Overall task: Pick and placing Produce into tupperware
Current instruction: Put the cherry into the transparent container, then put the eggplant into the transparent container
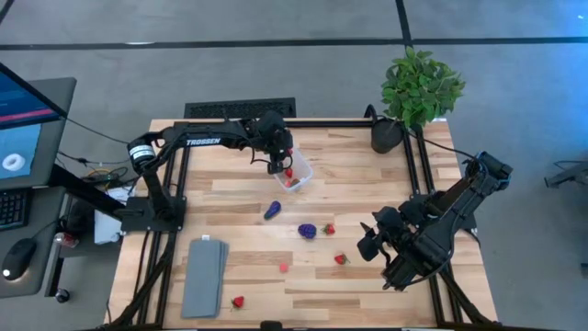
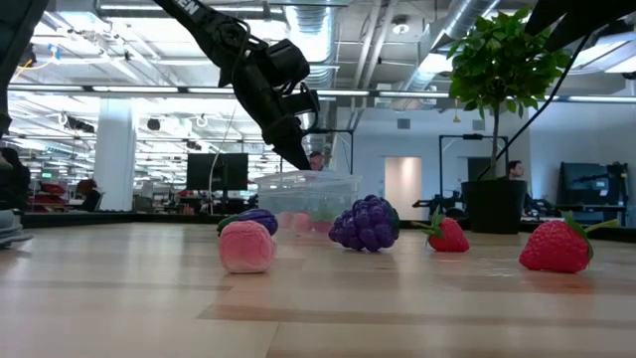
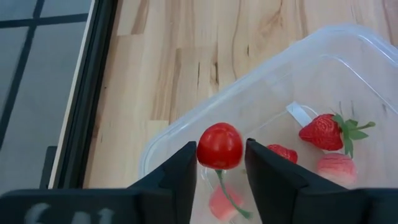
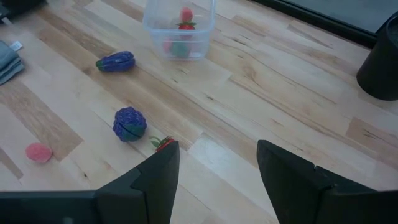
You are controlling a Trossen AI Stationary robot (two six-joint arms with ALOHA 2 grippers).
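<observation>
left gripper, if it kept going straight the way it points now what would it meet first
Probably the tupperware. The left gripper points down into it, a round red piece between its fingers, so it would likely meet the produce lying inside or the tub's floor, though depth is unclear.

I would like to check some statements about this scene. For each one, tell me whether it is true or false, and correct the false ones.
1. The left gripper hangs over the tupperware with a round red fruit between its fingers. True.
2. The grape cluster lies inside the tupperware. False: it lies on the table, outside it.
3. The right gripper holds a strawberry. False: its fingers are open and hold nothing.
4. The eggplant lies on the table between the tupperware and the grape cluster. True.
5. The tupperware is empty. False: a strawberry and other pieces lie inside.
</observation>
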